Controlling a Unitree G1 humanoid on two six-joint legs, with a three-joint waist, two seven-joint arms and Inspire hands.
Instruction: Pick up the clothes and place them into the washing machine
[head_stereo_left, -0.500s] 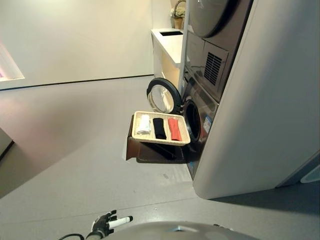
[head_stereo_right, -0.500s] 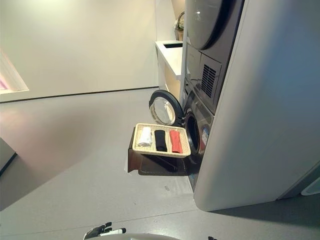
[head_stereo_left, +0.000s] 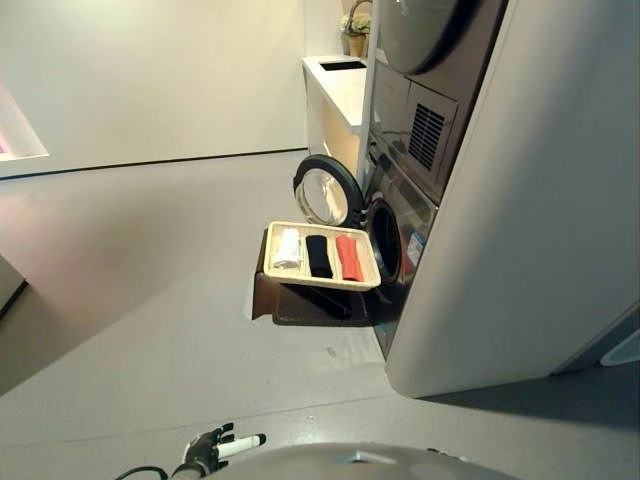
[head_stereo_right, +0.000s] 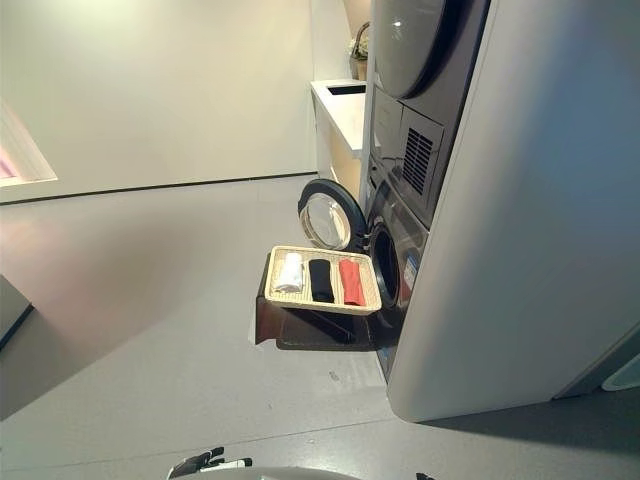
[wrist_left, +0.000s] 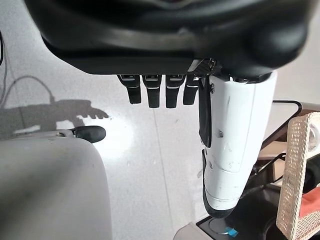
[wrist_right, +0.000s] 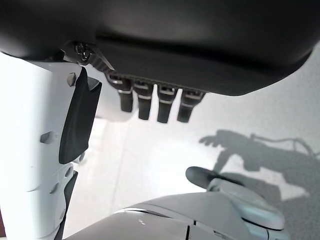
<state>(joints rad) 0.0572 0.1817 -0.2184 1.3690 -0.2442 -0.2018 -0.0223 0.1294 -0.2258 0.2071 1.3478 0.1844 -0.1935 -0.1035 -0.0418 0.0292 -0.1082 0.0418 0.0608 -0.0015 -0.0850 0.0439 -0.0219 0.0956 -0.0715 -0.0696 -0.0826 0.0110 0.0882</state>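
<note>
Both hands empty w/ fingers relaxed, left hand (head_stereo_left: 210, 447) & right hand (wrist_right: 150, 102) low; clothes (head_stereo_left: 318, 255) sit in basket (head_stereo_left: 272, 262) by washing machine (head_stereo_left: 395, 235) door, so I should walk closer squarely before reaching.

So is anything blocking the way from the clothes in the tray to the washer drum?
Nothing visible does. The washer door stands swung open, and the tray with the white, black and red clothes sits right before the opening.

Left hand (head_stereo_left: 205, 449) and right hand (wrist_right: 150, 100) hang relaxed, empty.
</note>
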